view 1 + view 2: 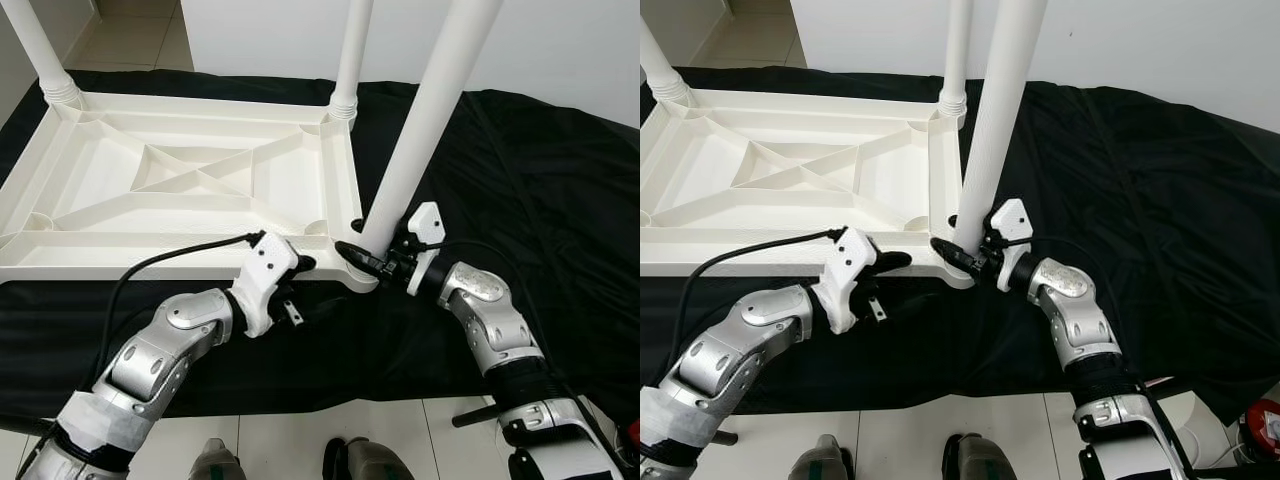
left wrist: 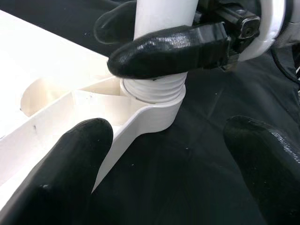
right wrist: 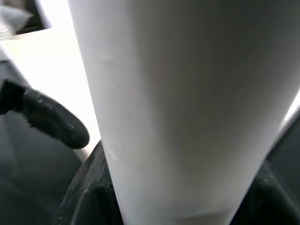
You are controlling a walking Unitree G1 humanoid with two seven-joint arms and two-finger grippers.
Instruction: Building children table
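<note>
White plastic tabletop (image 1: 190, 180) lies upside down on a black cloth (image 1: 540, 180), left of centre. Two legs already stand in the far corners, the far left leg (image 1: 40, 45) and the far right leg (image 1: 352, 55). A third leg (image 1: 425, 120) sits in the near right corner socket (image 2: 152, 96), and its thread is not fully in, I think. The right gripper (image 1: 368, 258) is closed around this leg just above the socket. The left gripper (image 2: 164, 168) is open, one finger resting beside the tabletop's near edge. The near left corner has no leg yet, so about one leg and some tightening remain.
</note>
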